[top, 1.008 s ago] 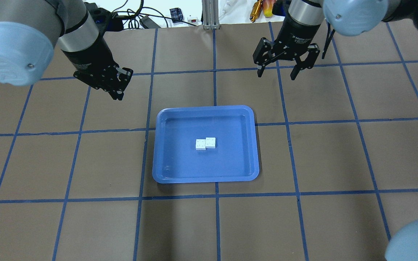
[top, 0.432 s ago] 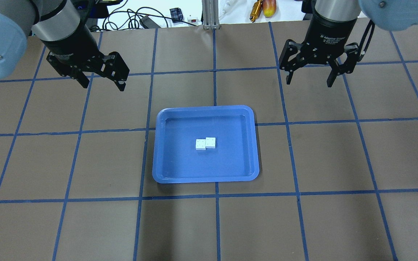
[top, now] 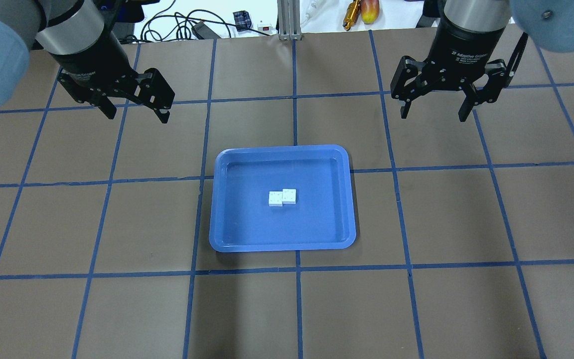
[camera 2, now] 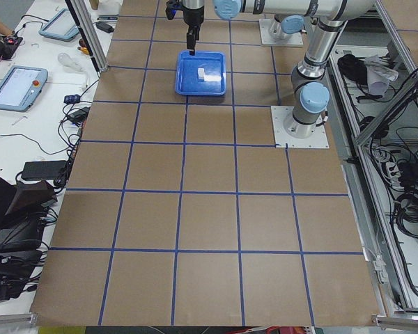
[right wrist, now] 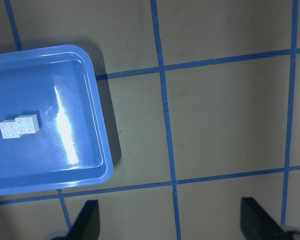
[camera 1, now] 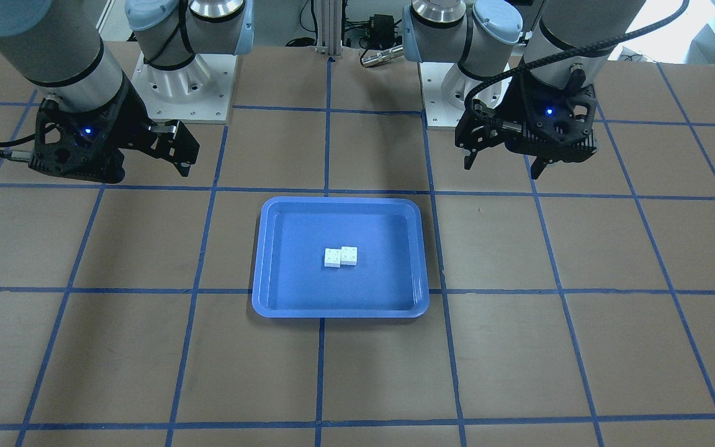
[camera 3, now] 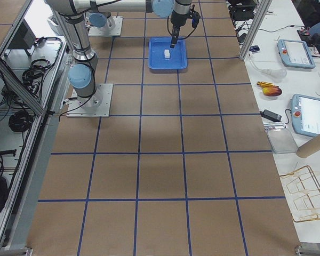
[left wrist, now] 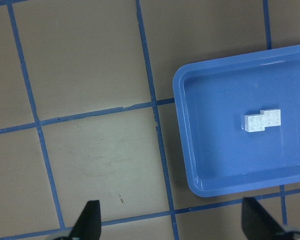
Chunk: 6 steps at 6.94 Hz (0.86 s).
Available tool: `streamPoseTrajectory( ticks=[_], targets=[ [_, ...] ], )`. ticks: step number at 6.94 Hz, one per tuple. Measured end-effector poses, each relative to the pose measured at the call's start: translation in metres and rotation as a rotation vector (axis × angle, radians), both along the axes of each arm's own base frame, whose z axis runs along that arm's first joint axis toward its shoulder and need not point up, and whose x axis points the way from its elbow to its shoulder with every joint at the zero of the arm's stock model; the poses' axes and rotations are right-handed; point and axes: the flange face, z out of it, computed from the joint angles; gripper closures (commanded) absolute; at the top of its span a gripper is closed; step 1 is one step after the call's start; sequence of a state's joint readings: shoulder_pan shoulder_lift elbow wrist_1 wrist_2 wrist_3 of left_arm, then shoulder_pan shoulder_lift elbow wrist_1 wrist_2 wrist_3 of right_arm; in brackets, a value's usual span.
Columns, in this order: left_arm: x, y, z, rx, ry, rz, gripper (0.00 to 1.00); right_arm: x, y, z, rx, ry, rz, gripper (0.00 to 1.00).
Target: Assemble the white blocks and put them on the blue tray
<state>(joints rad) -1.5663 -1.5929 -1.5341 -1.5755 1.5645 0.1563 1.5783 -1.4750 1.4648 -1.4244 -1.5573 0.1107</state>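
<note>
The two white blocks [top: 282, 197] lie joined in a stepped pair in the middle of the blue tray [top: 267, 229]. They also show in the front view [camera 1: 340, 256], the left wrist view [left wrist: 261, 121] and the right wrist view [right wrist: 20, 126]. My left gripper [top: 138, 116] is open and empty, held above the table beyond the tray's far left corner. My right gripper [top: 434, 116] is open and empty, held beyond the tray's far right corner. Neither touches the tray or the blocks.
The brown table carries a grid of blue tape lines. An aluminium post [top: 287, 20] stands at the far edge, with cables [top: 182, 22] and tools [top: 361, 12] behind it. The arm bases [camera 1: 180, 74] stand on the robot's side of the table.
Both grippers have moved outward and away from the tray, the left to the left and the right to the right. The right wrist has turned. The blocks and tray have not moved.
</note>
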Motion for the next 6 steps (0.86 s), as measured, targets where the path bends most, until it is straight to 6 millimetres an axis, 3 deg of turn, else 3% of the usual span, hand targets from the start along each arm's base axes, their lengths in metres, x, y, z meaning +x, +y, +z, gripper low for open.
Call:
streamPoseTrajectory(
  ticks=[6],
  targets=[
    [0.0, 0.003, -0.003, 0.031, 0.0, 0.014, 0.0, -0.016, 0.012, 0.018, -0.038, 0.01, 0.006, 0.0]
  ],
)
